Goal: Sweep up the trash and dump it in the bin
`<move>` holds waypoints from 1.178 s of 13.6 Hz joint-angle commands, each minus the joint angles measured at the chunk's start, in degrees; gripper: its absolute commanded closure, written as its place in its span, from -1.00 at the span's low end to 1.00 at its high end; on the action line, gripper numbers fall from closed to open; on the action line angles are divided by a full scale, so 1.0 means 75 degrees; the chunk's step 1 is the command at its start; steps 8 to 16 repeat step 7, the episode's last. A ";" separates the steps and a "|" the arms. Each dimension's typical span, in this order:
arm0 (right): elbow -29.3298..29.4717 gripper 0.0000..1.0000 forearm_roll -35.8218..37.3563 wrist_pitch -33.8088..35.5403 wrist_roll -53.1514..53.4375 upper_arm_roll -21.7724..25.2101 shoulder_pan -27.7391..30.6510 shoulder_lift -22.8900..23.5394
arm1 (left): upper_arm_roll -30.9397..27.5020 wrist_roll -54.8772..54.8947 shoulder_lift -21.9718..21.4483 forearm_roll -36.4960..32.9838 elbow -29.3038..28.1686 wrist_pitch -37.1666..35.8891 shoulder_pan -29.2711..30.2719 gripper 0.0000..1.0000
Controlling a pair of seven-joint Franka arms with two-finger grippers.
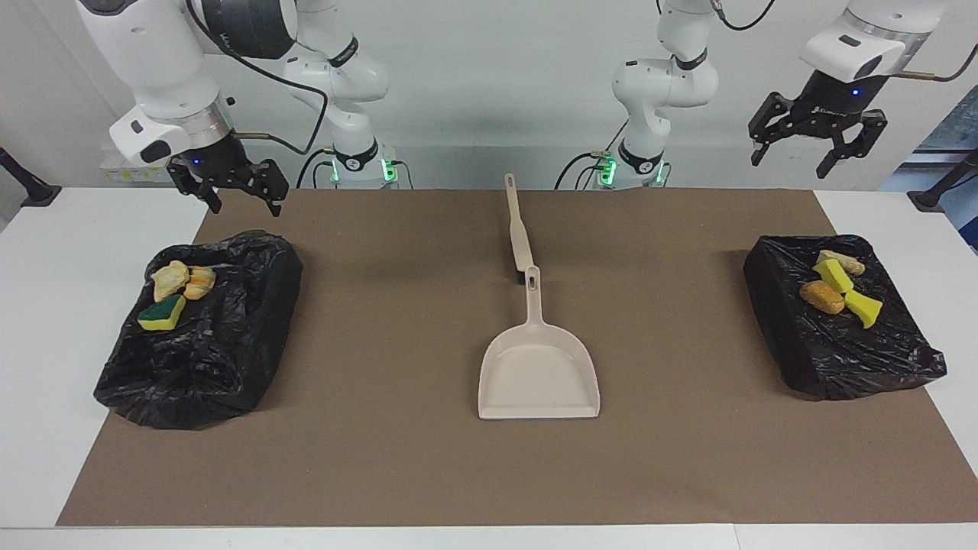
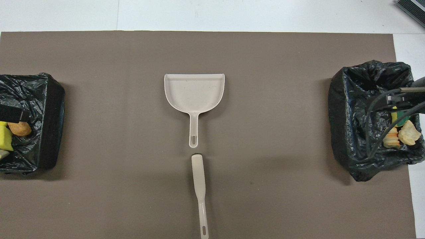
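Note:
Trash lies in two black-bagged bins. In the bin (image 1: 199, 344) (image 2: 352, 109) at the right arm's end are a green-backed yellow sponge (image 1: 163, 313), a beige chunk (image 1: 170, 279) (image 2: 409, 134) and an orange lump (image 1: 200, 281). The bin (image 1: 840, 351) (image 2: 40, 96) at the left arm's end holds yellow sponge scraps (image 1: 833, 275) and a brown lump (image 1: 822, 296) (image 2: 19, 128). My right gripper (image 1: 246, 210) hangs open and empty over its bin's robot-side edge. My left gripper (image 1: 789, 168) is open, empty and raised high over its bin's robot-side edge.
A beige dustpan (image 1: 539, 374) (image 2: 194, 91) lies mid-mat with its handle toward the robots. A beige brush (image 1: 519, 229) (image 2: 199, 182) lies in line with it, nearer the robots. The brown mat (image 1: 382, 321) covers most of the white table.

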State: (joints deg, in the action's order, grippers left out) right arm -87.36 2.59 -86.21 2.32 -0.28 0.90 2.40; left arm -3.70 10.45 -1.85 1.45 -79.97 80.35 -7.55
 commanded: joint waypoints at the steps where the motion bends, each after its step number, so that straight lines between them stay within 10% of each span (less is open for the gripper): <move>1: 0.0011 -1.00 -0.0170 0.0069 -0.0180 0.0038 0.0009 -0.0051 | 0.0013 -0.0092 -0.0152 -0.0088 -0.0130 -0.0201 0.0210 -1.00; 16: 0.0011 -1.00 -0.0182 0.0069 -0.0180 0.0038 0.0009 -0.0039 | 0.0013 -0.0092 -0.0199 -0.0181 -0.0200 -0.0260 0.0549 -1.00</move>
